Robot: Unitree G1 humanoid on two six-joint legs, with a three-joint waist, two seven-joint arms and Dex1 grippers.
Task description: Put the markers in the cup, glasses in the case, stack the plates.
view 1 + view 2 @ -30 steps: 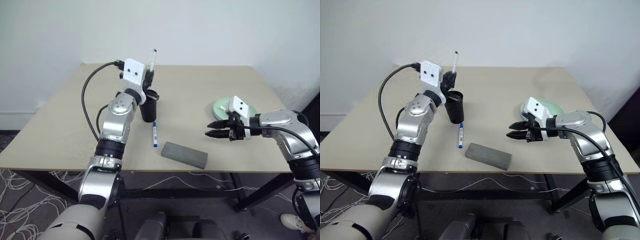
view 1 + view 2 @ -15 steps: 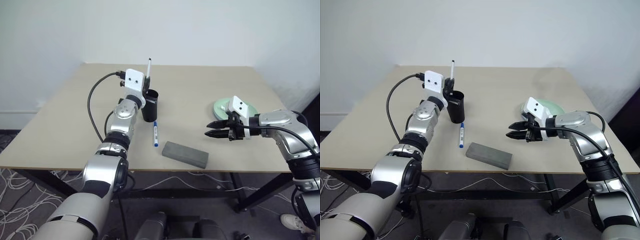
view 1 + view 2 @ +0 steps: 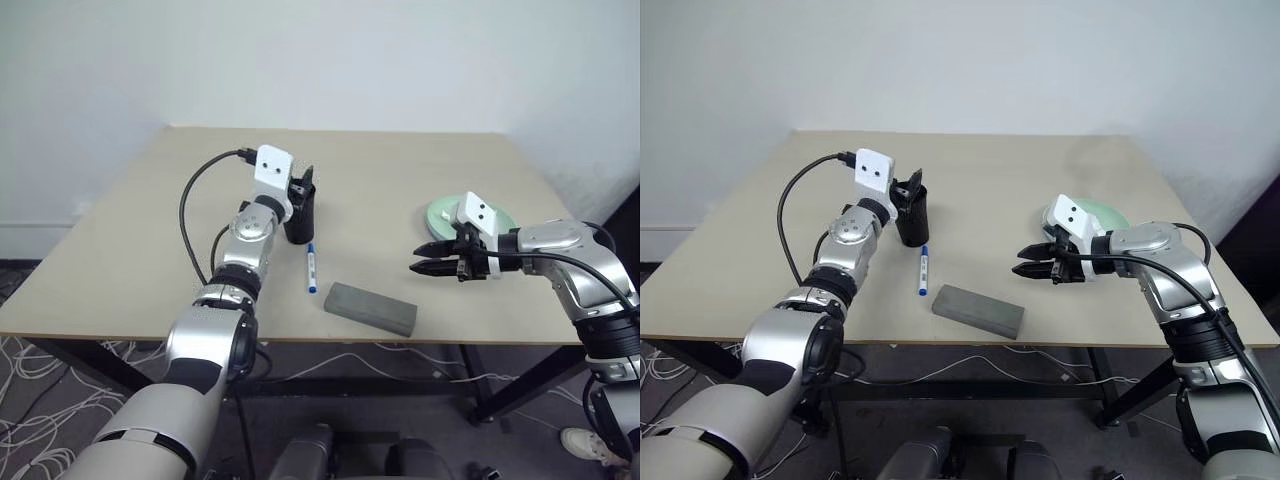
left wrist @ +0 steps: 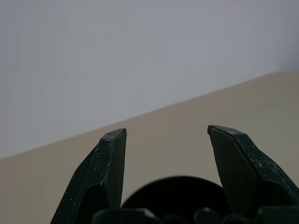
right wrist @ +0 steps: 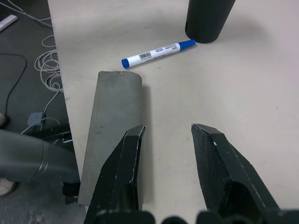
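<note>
surface [image 3: 400, 180]: a beige top carrying everything listed here; the cup serves as the landmark below.
case [image 3: 369, 308]: grey, closed, lying flat toward the near edge, to the right of the cup and nearer the robot than it.
plates [image 3: 440, 213]: a pale green rim shows well to the right of the cup, partly hidden behind the right arm; whether the blue plate lies with it cannot be told.
cup [image 3: 298, 215]: black, upright, left of the surface's middle.
left gripper [image 4: 161, 133]: right above the cup's rim, its jaws spread apart with nothing between them; in the left wrist view the cup's dark mouth sits just below the fingers.
right gripper [image 3: 424, 259]: well to the right of the cup, above the surface and just in front of the plates; jaws parted, holding nothing.
blue-capped marker [image 3: 311, 268]: lying flat, one end just beside the cup's base, pointing toward the near edge.
other marker: cannot be seen from outside the cup.
</note>
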